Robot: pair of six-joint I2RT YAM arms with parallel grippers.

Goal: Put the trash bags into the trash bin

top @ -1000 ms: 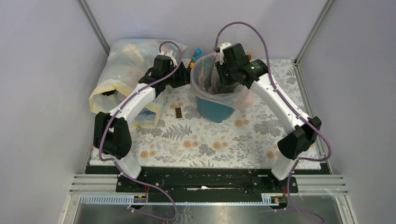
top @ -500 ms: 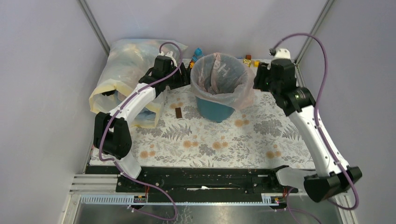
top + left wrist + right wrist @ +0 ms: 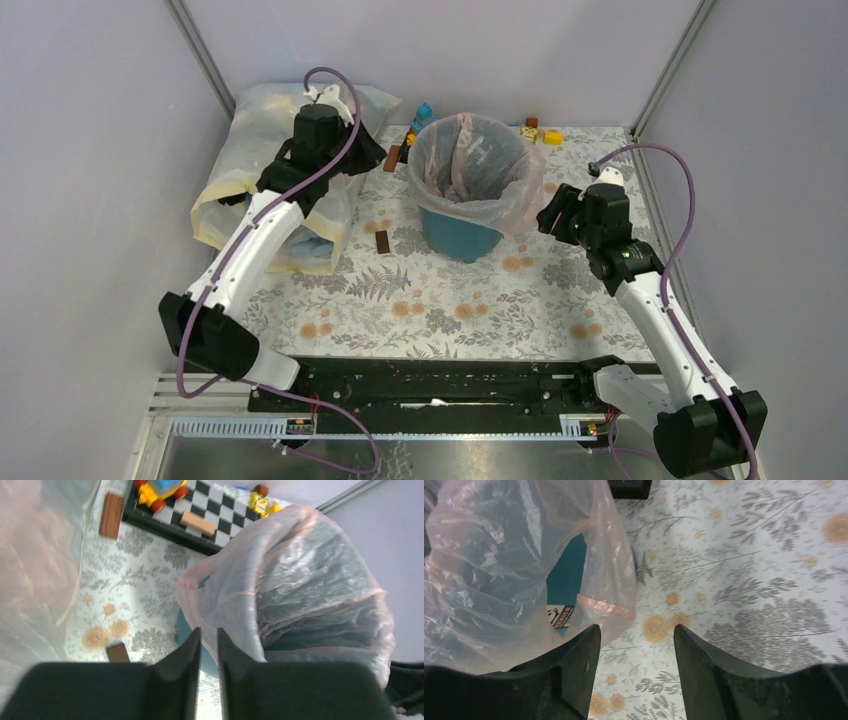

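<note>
The teal-blue trash bin (image 3: 458, 238) stands at the back middle of the table. A pale-pink trash bag (image 3: 472, 165) lines it, its edge folded out over the rim. My left gripper (image 3: 372, 150) is left of the bin, apart from it, jaws almost together with nothing between them. In the left wrist view, the left gripper (image 3: 208, 636) points at the bag (image 3: 310, 580) and a strip of bin (image 3: 186, 630). My right gripper (image 3: 553, 214) is open and empty, just right of the bin. In the right wrist view, the right gripper (image 3: 634, 636) is over the cloth beside the bag (image 3: 499, 555) and the bin (image 3: 566, 580).
A large yellowish-white sack (image 3: 255, 160) lies at the back left under my left arm. A small brown block (image 3: 383, 241) lies left of the bin. Small toys (image 3: 540, 130) and a blue one (image 3: 423, 112) sit at the back. A checkerboard (image 3: 170, 512) carries toys.
My right gripper came up out of the bin, swung right, then drew back toward the near side. My left gripper pulled away from the bin rim, back and to the left.
</note>
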